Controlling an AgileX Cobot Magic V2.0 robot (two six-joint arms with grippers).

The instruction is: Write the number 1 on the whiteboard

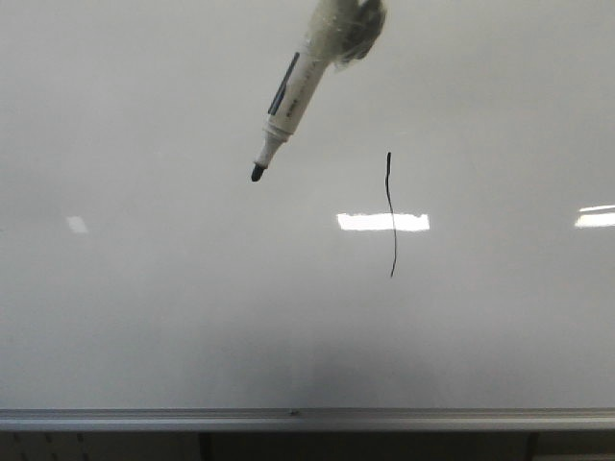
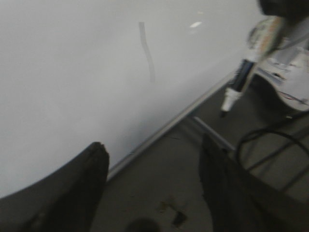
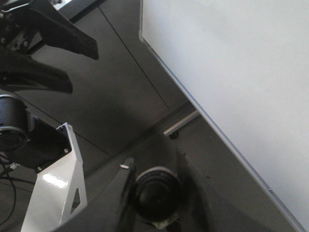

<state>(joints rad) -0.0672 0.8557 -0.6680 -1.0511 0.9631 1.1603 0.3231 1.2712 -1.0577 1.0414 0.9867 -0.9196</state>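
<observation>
The whiteboard [image 1: 144, 288] fills the front view, with a silver rail [image 1: 288, 419] along its lower edge. The number 1 [image 1: 390, 213] is a thin black wavy stroke right of centre; it also shows in the left wrist view [image 2: 147, 50]. My right gripper [image 3: 154, 166] is shut on a white marker [image 1: 293, 101], gripping its rear end [image 3: 155, 195]. The black tip [image 1: 258, 173] points down-left, left of the stroke's top. In the left wrist view the marker [image 2: 246, 67] hangs apart from the board. My left gripper [image 2: 152, 150] is open and empty, in front of the board.
Bright rectangular light reflections [image 1: 382, 222] lie on the board. Dark floor lies below the rail [image 2: 164, 126]. Black cables [image 2: 270, 140] and a white robot bracket [image 3: 53, 193] are near the arms. The left arm's dark fingers [image 3: 72, 43] show in the right wrist view.
</observation>
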